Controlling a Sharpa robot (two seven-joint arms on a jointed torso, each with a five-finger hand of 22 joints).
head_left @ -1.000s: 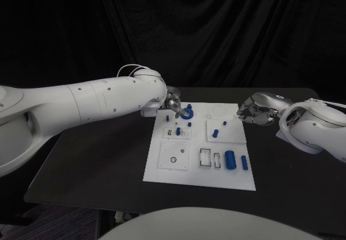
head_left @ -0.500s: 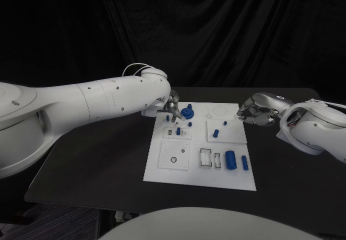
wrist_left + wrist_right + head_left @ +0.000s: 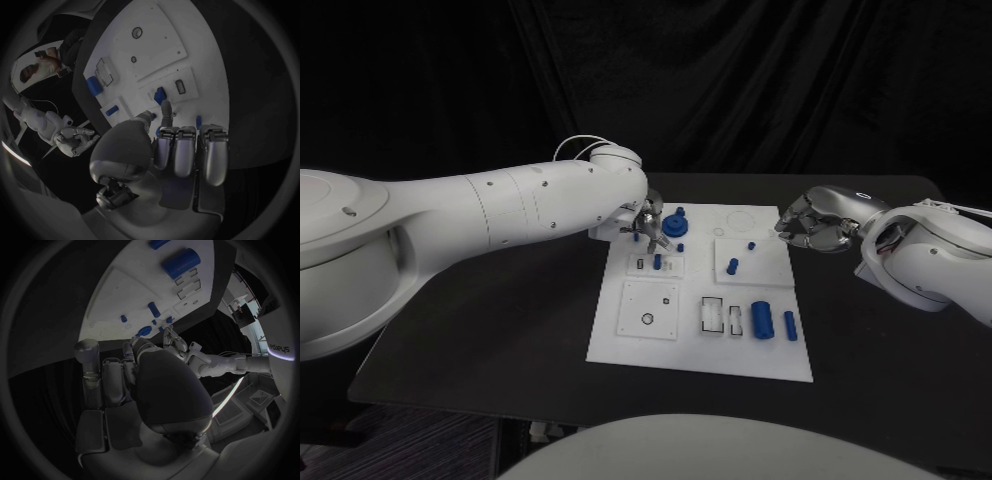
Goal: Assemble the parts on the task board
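So the left hand [image 3: 646, 222] sits over the far-left corner of the task board [image 3: 646, 345], fingers pointing down next to the round blue part [image 3: 675, 224] standing there. From the head view I honestly can't tell if it's pinching anything or just hovering with its fingertips close to the board. In the left wrist view the left hand [image 3: 178, 145] has most of its fingers curled in, only the index finger and thumb reaching toward a small blue peg [image 3: 160, 93].

The right hand [image 3: 813, 222] is parked off the board's right edge, fingers curled in, nothing in it.

Other blue parts: a big cylinder [image 3: 762, 319] and a thinner one [image 3: 789, 325] on the near right.

Compared to a second ago, the left arm has swung further over the table, while the right hand hasn't moved.
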